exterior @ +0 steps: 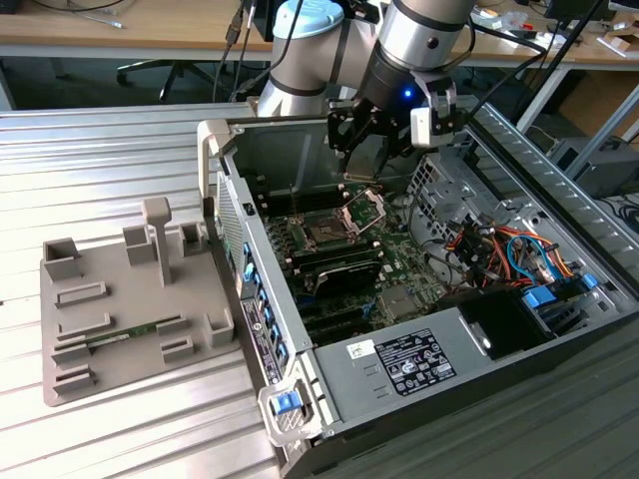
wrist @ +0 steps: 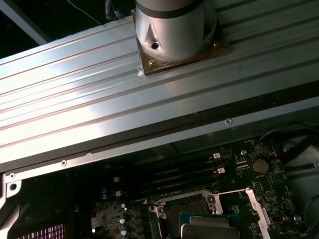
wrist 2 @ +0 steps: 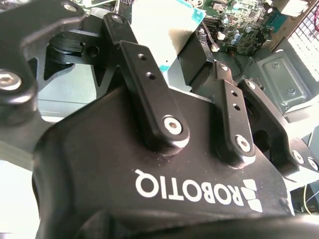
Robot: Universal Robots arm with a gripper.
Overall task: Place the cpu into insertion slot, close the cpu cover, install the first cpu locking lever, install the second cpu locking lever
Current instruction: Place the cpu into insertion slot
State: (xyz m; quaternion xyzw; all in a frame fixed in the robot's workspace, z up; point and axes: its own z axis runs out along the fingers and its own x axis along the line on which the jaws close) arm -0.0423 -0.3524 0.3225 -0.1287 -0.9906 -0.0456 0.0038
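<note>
One chip, the cpu (wrist 2: pixel 162 30), sits between the fingers (wrist 2: pixel 149 89) of the gripper (exterior: pixel 367 155). The fingers look pinched onto its edges, though the contact itself is hidden.

First wrist view: the cpu (wrist: pixel 209 229) hangs face-flat near the insertion slot (wrist: pixel 175 215), overlapping one side of it and not seated.

Exterior view: the gripper is above the green circuit board (exterior: pixel 399 254). The insertion slot (exterior: pixel 324 233) lies below it, offset toward the exterior view's left. The cpu cover (exterior: pixel 364 208) is tilted up on the slot's side toward the exterior view's right, so the socket is open.

Judgement: chip and slot are not yet lined up.
</note>
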